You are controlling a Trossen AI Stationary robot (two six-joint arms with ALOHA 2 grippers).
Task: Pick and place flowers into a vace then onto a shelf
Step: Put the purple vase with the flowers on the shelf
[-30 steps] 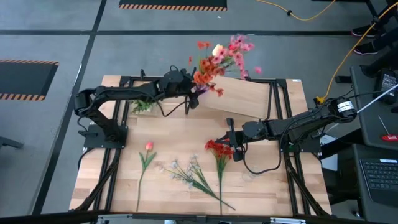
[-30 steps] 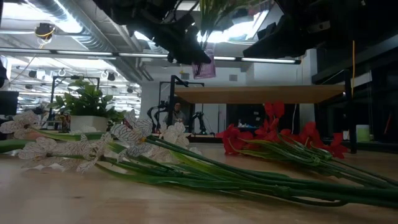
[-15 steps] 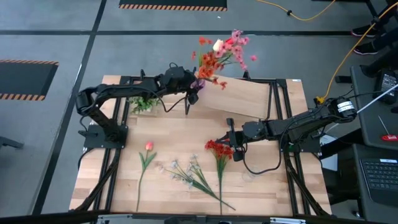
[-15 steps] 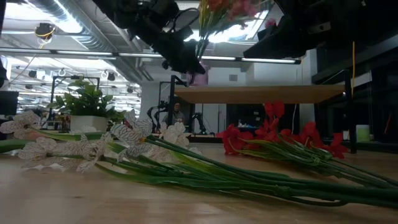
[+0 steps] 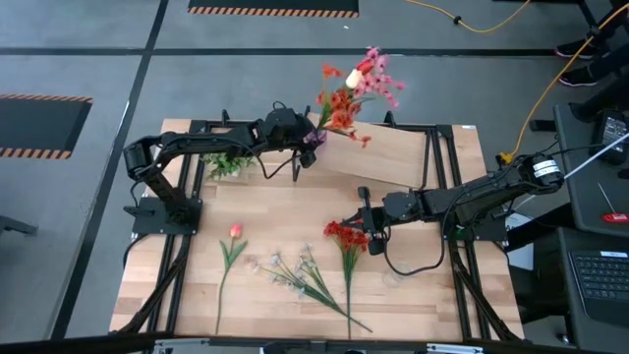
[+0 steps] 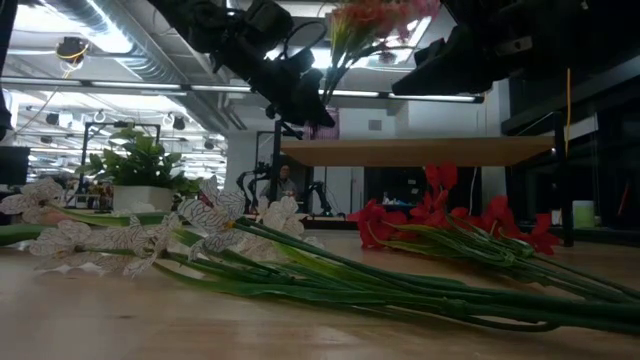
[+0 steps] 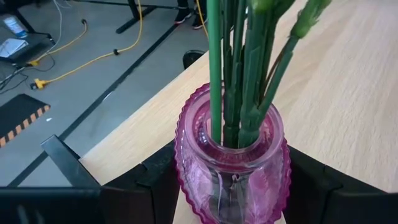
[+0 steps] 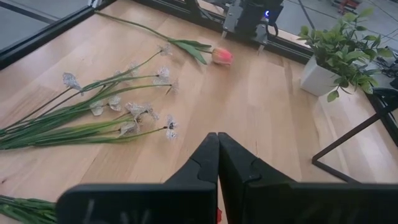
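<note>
On the shelf, left claw (image 7: 230, 193) grips pink vase (image 7: 231, 163) holding flowers (image 5: 352, 90).

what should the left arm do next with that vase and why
Probably open and let go of it. The left end effector holds the pink vase of flowers at the shelf's edge, already set down.
</note>
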